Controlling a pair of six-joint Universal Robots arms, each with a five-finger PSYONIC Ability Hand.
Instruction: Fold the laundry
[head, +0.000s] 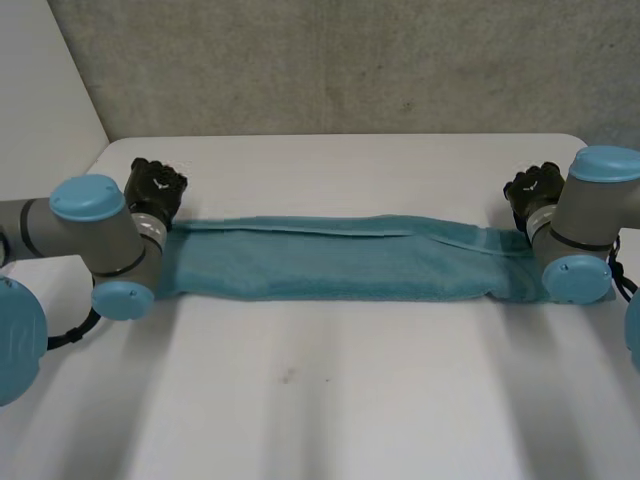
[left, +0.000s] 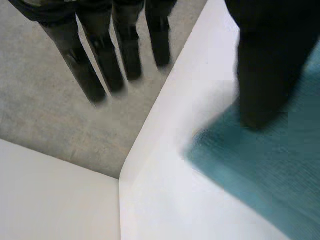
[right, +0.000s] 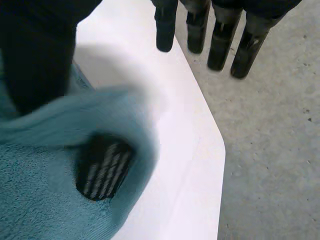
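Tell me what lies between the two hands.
The teal towel, folded into a long strip, spans from left hand to right hand, in the head view.

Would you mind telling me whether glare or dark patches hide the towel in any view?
Head view: even light, no glare on the towel. Left wrist view: the table is bright white beside it, hiding nothing. Right wrist view: the towel is evenly lit.

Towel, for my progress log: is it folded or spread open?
Folded: the towel lies as a long narrow strip on the table, an overlapping layer's edge running along its upper face.
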